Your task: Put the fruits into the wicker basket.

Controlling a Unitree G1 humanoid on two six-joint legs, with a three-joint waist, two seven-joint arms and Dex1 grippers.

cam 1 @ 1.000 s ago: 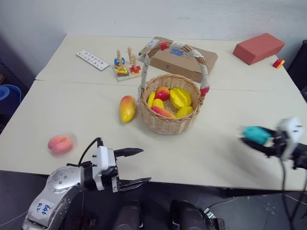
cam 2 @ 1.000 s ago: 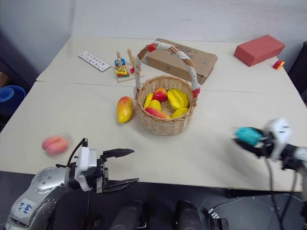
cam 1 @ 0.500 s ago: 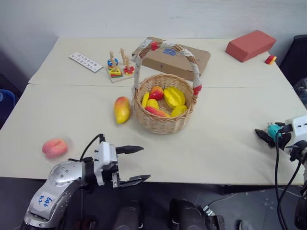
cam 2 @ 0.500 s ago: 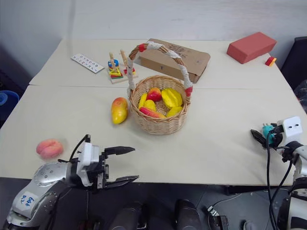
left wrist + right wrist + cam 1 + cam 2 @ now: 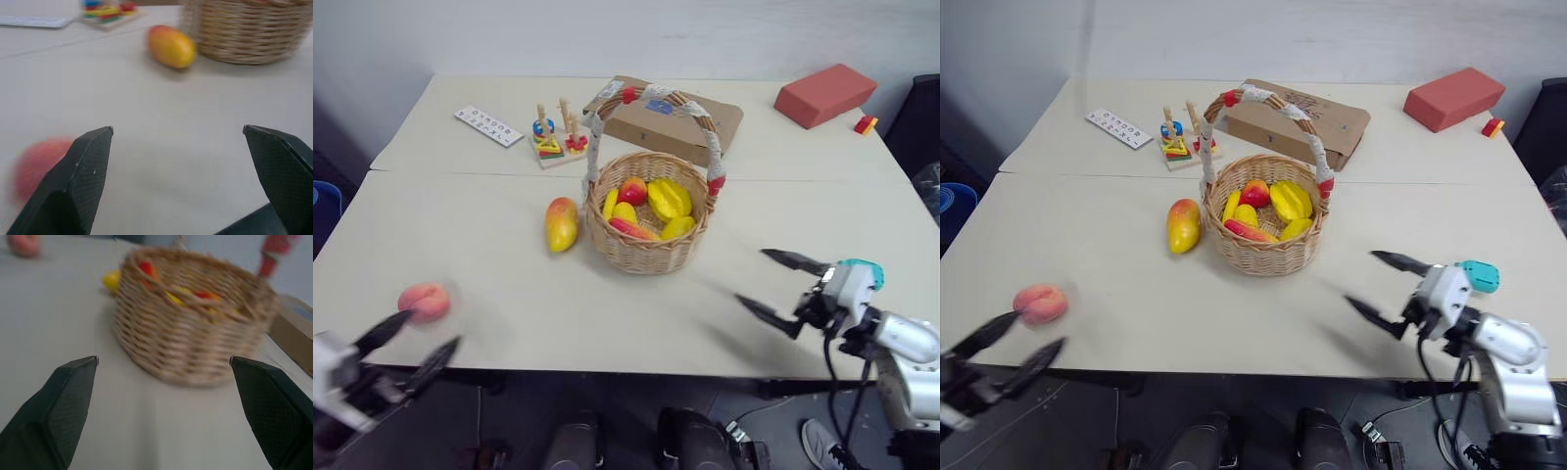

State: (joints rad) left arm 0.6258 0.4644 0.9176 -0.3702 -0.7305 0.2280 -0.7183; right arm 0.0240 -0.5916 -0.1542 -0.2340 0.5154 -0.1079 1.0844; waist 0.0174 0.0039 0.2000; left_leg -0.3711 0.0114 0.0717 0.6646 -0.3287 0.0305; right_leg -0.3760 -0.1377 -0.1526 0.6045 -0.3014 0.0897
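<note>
Left pincer [image 5: 409, 343] now beside pink-orange peach [image 5: 424, 301]

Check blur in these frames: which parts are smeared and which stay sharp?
Left eye view: left gripper smeared, wicker basket and mango sharp. Right eye view: right gripper slightly soft. Left wrist view: peach a pink blur, fingers crisp. Right wrist view: the basket is soft.

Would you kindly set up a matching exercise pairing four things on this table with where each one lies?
Things:
1. peach
2. mango
3. red block
4. cardboard box

Places:
A. far right corner of the table
B. just behind the wicker basket
C. near the table's left front edge
D. beside the basket, on its left

Pairs: 1-C, 2-D, 3-A, 4-B
</note>
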